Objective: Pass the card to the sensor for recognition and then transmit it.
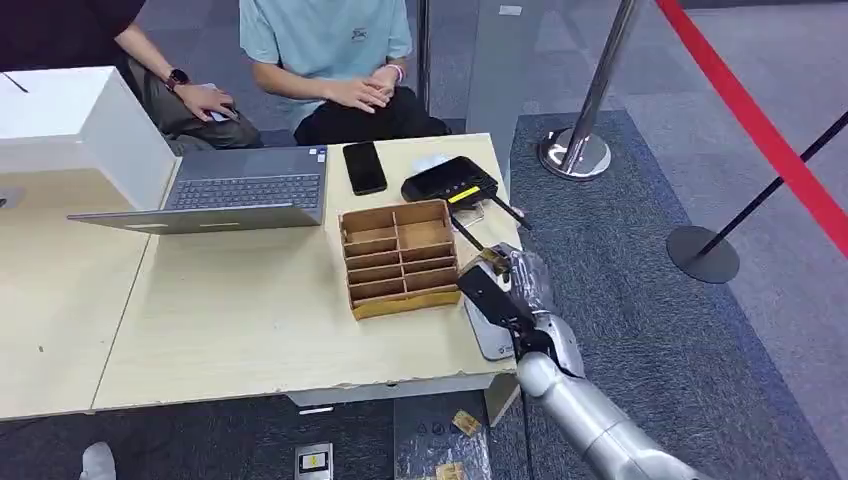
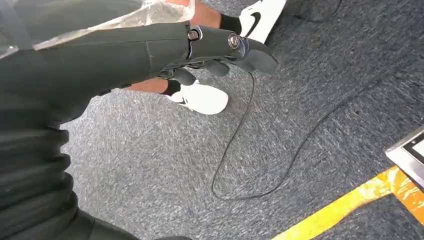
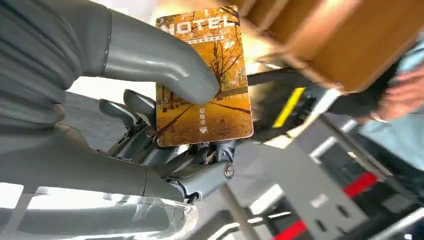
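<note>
**Silver arm, grey and dark hands, clear wrap at the wrists**

The right arm [image 1: 590, 420] is a smooth silver tube with a rounded joint just behind the right hand [image 1: 492, 290], which is dark, with crinkled clear plastic film beside it. Close up, that hand has a thick pale-grey thumb [image 3: 160, 62], a grey ribbed cover behind it, darker metal fingers [image 3: 127, 107] and a round screw head [image 3: 229, 171] at a finger pivot. The left hand [image 2: 200, 50] is dark grey, with two round screw heads [image 2: 233, 40] near its fingers and clear film behind it.
</note>
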You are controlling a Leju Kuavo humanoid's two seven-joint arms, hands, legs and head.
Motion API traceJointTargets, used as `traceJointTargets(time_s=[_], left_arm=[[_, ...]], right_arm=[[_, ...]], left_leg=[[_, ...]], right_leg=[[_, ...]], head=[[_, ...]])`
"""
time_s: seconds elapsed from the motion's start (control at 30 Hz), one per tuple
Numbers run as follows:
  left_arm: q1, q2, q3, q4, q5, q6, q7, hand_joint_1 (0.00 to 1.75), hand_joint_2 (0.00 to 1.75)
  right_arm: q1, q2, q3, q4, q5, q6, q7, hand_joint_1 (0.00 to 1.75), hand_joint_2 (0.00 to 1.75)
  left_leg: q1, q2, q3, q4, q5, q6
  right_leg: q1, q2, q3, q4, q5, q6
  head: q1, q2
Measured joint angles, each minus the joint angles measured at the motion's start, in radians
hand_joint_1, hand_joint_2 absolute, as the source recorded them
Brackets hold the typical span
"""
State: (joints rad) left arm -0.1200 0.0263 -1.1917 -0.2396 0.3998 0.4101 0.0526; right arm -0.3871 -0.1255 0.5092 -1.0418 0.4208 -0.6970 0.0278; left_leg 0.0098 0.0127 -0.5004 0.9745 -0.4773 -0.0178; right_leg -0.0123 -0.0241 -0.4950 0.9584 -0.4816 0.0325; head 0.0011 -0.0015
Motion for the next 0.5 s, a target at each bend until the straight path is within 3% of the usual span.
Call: traceJointTargets(time_s=[0.5], left_arm=[[0.000, 0.000, 0.011, 0.000, 0.009, 0.006, 0.006, 0.00, 1.75]], right_arm=[[0.087, 0.011, -0.090, 0.021, -0.034, 0.000, -0.058, 1.75, 1.75]], left_leg=[[0.000, 0.000, 0.000, 0.000, 0.000, 0.000]], right_leg=[[0.000, 0.000, 0.000, 0.000, 0.000, 0.000]], head=[[0.000, 0.000]])
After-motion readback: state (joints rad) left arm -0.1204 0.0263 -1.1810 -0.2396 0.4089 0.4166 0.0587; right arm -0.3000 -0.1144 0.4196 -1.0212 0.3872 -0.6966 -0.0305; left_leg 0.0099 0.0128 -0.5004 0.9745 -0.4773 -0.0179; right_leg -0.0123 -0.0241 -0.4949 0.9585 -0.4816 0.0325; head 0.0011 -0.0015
